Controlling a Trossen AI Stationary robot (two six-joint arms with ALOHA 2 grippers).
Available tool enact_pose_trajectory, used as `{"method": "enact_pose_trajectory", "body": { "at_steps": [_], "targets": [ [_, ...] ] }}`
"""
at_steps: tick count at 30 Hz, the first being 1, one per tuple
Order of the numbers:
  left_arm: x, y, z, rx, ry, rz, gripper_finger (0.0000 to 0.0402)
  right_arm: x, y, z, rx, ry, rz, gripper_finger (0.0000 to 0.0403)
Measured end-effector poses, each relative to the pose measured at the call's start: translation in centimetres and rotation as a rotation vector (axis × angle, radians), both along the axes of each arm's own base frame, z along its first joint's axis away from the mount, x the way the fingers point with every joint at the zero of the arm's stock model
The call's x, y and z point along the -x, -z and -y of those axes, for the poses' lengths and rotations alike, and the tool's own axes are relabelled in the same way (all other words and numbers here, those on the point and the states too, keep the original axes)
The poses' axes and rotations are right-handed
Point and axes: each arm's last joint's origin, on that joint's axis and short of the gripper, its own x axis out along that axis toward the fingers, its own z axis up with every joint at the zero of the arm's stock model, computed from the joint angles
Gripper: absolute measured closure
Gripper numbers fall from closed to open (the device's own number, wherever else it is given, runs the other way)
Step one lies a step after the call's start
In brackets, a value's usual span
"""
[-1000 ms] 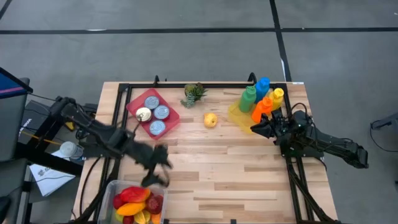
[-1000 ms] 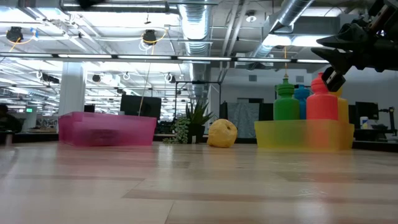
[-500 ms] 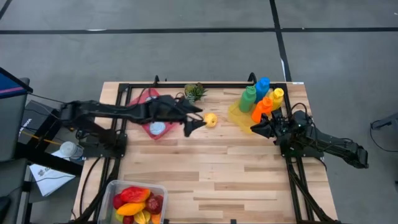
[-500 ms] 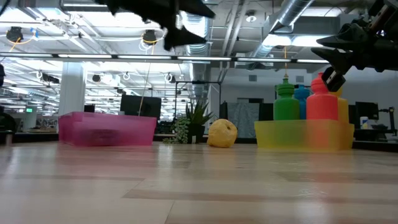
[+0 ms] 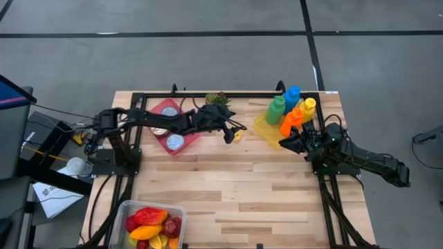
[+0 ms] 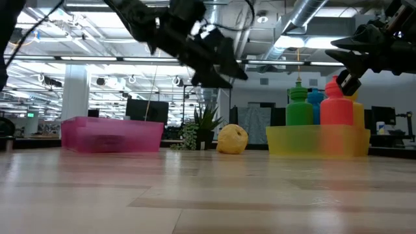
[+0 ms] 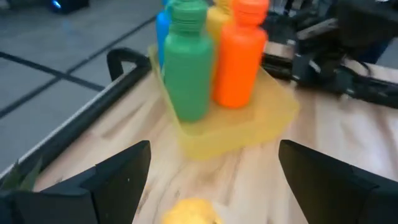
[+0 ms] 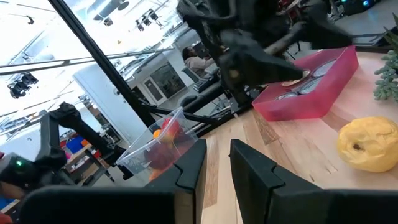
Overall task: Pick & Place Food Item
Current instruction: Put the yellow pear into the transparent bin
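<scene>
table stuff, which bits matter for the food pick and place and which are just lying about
In the job:
yellow fruit
left gripper, open, above the fruit
clear bin of fruit, probably

Lying about:
pink tray of cans
small plant
yellow tray of bottles
right gripper, waiting by the bottles

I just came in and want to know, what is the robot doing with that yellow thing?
The left gripper is up above the yellow food item on the table, with its fingers open. It is not holding it yet. The yellow food item sits between the pink tray of cans and the yellow tray of colourful bottles. The right gripper waits beside those bottles, holding nothing.
</scene>
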Motion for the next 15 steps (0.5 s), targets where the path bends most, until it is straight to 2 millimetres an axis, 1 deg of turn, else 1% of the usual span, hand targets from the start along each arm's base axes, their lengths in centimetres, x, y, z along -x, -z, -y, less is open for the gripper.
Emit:
{"method": "enact_pose_trajectory", "body": {
  "at_steps": [2,6,11,15],
  "targets": [
    [-0.6,1.2,-0.2,0.004,0.0,-0.009,0.0055,0.0,0.0,0.0,0.0,-0.001,-0.001,0.0337],
    [-1.5,4.7,-0.4,0.025,0.005,-0.082,0.0055,0.0,0.0,0.0,0.0,-0.001,0.0,0.0337],
    [-2.3,7.2,-0.5,0.031,0.002,-0.095,0.0055,0.0,0.0,0.0,0.0,-0.001,0.0,0.0337],
    [-2.4,9.1,-0.9,0.013,-0.061,-0.132,0.0055,0.0,0.0,0.0,0.0,-0.001,0.0,0.0337]
  ]
}}
